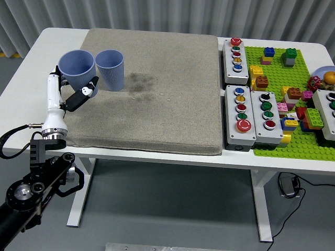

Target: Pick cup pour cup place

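1. Left robot hand point(73, 90) is clamped on a blue cup point(77, 65): black fingers point(84, 95) curl round its lower wall, cup held upright, mouth open to the ceiling.
2. Held cup sits over the left edge of the grey mat point(144, 91), just beside a second blue cup point(110, 69). Rims look close to touching; can't tell if they actually do.
3. Second cup stands upright on the mat, far-left part, nothing gripping it.
4. White forearm point(53, 104) runs down from the hand to a black joint assembly point(36, 183) below the counter's near-left edge.
5. Right arm isn't visible.
6. Dark stain patch point(142, 83) on the mat, just right of the standing cup.
7. Mat covers most of the white counter point(31, 68); bare strip on the left and along the near edge.
8. Right of the mat: three grey button boxes. One far point(235, 55), two near point(241, 112), point(267, 111), side by side, each with a column of coloured buttons.
9. Further right: green baseplate point(282, 141) with scattered coloured bricks point(261, 81).
10. Another grey box point(330, 112) is cut off by the right edge of frame.
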Controlling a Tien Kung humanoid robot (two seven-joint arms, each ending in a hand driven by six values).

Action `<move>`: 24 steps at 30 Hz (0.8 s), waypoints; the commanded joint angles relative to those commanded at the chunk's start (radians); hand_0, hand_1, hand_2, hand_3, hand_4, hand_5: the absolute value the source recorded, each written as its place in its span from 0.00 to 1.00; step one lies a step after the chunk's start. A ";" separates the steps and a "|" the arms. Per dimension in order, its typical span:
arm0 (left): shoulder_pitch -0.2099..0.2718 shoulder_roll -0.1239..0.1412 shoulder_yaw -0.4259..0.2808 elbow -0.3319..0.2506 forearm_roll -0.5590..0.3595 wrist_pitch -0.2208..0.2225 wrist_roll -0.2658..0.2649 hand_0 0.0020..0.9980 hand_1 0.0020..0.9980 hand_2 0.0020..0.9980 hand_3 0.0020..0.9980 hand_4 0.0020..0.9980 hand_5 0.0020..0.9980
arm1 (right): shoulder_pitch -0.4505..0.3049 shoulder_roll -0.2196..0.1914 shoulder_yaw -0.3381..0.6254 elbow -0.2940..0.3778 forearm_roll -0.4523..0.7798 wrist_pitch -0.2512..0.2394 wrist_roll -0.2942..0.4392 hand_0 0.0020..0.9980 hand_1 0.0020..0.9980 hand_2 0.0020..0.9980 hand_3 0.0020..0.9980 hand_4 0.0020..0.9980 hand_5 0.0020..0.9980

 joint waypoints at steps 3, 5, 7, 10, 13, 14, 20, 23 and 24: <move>0.008 -0.012 0.020 0.035 -0.039 0.000 -0.028 0.49 0.50 0.54 0.56 0.76 0.27 | -0.001 0.001 0.001 0.000 -0.006 0.001 -0.002 0.67 0.55 0.50 0.54 0.03 0.39; 0.017 -0.027 0.026 0.055 -0.071 0.000 -0.052 0.49 0.50 0.54 0.56 0.76 0.27 | -0.002 0.001 -0.001 0.000 -0.002 0.000 0.000 0.67 0.55 0.50 0.54 0.03 0.39; 0.023 -0.035 0.036 0.068 -0.106 0.000 -0.080 0.49 0.52 0.54 0.56 0.76 0.28 | -0.003 0.001 -0.003 0.000 0.003 -0.002 0.001 0.67 0.55 0.49 0.54 0.03 0.39; 0.029 -0.044 0.059 0.090 -0.168 0.000 -0.137 0.49 0.52 0.54 0.56 0.76 0.28 | -0.003 0.002 -0.004 0.000 0.003 -0.004 0.001 0.67 0.55 0.49 0.54 0.03 0.39; 0.029 -0.051 0.072 0.109 -0.215 0.000 -0.173 0.50 0.53 0.55 0.56 0.76 0.30 | -0.002 0.003 -0.005 0.000 0.003 -0.006 0.000 0.67 0.55 0.50 0.54 0.03 0.39; 0.029 -0.051 0.073 0.111 -0.217 0.000 -0.174 0.50 0.53 0.55 0.56 0.76 0.30 | -0.002 0.003 -0.005 0.000 0.003 -0.006 0.000 0.67 0.55 0.50 0.54 0.03 0.39; 0.028 -0.056 0.095 0.130 -0.230 0.000 -0.179 0.50 0.54 0.55 0.56 0.76 0.30 | 0.000 0.003 -0.008 0.000 0.004 -0.009 -0.001 0.67 0.55 0.50 0.54 0.03 0.39; 0.024 -0.058 0.107 0.136 -0.218 0.000 -0.166 0.50 0.54 0.55 0.56 0.76 0.30 | 0.000 0.003 -0.009 0.000 0.005 -0.010 -0.001 0.67 0.55 0.50 0.54 0.03 0.39; 0.023 -0.060 0.112 0.138 -0.213 0.000 -0.162 0.51 0.54 0.57 0.56 0.76 0.30 | 0.000 0.003 -0.009 0.000 0.004 -0.010 0.000 0.67 0.55 0.50 0.54 0.03 0.39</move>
